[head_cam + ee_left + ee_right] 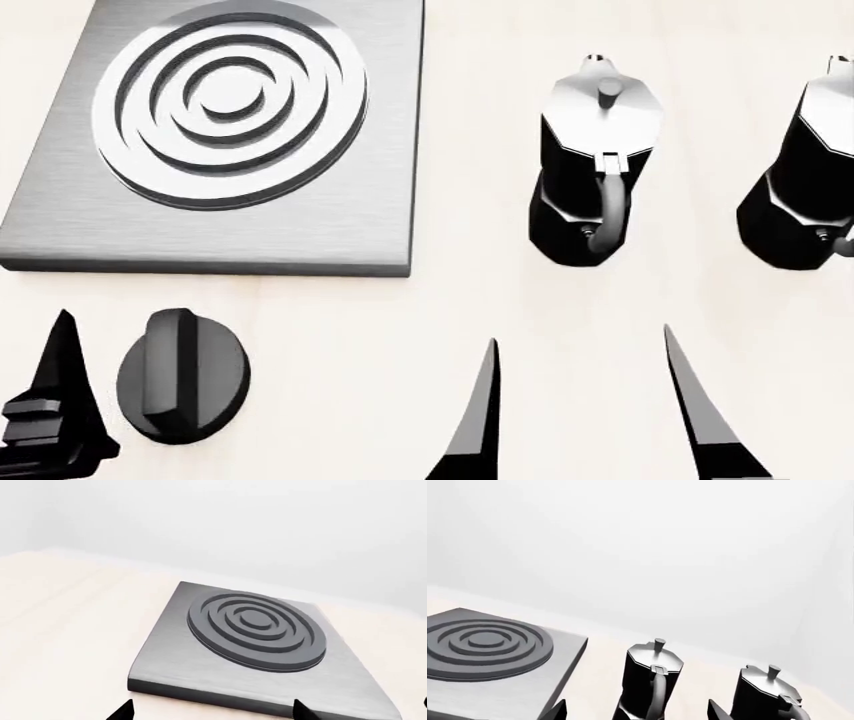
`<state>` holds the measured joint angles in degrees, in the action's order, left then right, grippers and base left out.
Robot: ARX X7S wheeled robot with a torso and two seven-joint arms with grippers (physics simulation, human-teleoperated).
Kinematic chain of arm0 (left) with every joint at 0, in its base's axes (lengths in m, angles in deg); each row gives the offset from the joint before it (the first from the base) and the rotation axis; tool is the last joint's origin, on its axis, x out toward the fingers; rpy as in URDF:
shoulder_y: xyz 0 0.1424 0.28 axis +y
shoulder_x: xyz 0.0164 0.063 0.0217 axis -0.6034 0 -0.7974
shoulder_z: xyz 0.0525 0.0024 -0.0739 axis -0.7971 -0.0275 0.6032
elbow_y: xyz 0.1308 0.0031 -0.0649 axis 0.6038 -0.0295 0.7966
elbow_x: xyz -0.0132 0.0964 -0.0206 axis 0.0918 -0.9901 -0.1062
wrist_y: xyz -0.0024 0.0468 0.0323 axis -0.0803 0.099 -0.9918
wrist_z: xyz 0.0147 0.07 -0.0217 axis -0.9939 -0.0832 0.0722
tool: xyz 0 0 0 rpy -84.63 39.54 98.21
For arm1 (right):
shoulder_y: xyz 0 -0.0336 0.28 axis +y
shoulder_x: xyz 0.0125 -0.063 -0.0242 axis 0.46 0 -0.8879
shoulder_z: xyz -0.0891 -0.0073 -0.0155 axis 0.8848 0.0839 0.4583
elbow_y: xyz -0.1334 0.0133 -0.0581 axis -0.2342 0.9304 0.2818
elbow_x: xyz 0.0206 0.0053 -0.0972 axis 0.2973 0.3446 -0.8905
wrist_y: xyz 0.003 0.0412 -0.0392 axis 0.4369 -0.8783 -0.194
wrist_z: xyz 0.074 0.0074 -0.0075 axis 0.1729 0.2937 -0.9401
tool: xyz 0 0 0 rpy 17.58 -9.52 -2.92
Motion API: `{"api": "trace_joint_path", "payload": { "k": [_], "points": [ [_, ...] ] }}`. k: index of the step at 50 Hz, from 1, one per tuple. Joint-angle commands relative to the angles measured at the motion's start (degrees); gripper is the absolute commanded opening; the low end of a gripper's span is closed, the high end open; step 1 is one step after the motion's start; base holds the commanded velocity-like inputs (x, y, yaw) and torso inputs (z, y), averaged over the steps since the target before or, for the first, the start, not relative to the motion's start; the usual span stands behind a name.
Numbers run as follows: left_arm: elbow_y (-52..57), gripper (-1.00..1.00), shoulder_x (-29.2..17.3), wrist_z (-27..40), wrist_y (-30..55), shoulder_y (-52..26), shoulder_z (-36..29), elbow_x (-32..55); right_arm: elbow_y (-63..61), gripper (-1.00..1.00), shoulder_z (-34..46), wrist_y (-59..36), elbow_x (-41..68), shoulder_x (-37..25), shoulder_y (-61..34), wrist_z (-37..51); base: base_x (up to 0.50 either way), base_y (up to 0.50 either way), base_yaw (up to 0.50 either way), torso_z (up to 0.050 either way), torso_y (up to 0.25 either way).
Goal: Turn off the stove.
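The stove [227, 140] is a brushed-grey square plate with a ringed burner, at the far left of the head view. Its black ridged knob [180, 375] lies on the table just in front of it. One finger [60, 380] of my left gripper stands just left of the knob, apart from it. In the left wrist view my left gripper [213, 712] is open and empty, its tips spread before the stove's [253, 635] front edge; the knob is hidden there. My right gripper [581, 335] is open and empty, to the right of the knob.
Two black-and-silver moka pots [597, 170] [807, 180] stand on the light table right of the stove. The right wrist view shows the nearer pot [650, 680] straight ahead between the fingers, the other [767, 695] beside it, and a pale wall behind.
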<state>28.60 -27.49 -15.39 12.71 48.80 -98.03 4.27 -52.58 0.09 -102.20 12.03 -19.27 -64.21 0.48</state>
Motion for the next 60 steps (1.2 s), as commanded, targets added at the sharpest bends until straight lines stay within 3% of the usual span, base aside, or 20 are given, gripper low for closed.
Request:
{"api": "trace_joint_path", "payload": {
  "k": [1, 60],
  "points": [
    [2.08, 1.0, 0.46, -1.78, 0.78, -0.21, 2.13, 1.74, -0.97, 1.0, -1.32, -2.05, -1.37, 0.81, -2.34, -1.99, 0.0, 0.0, 0.0, 0.0, 0.0],
    [6.89, 1.0, -0.71, 0.86, 1.57, -3.29, 3.5, 4.78, -3.58, 1.0, -1.97, -8.16, -0.1, 0.71, -10.44, -4.0, 0.0, 0.0, 0.0, 0.0, 0.0]
  ]
}}
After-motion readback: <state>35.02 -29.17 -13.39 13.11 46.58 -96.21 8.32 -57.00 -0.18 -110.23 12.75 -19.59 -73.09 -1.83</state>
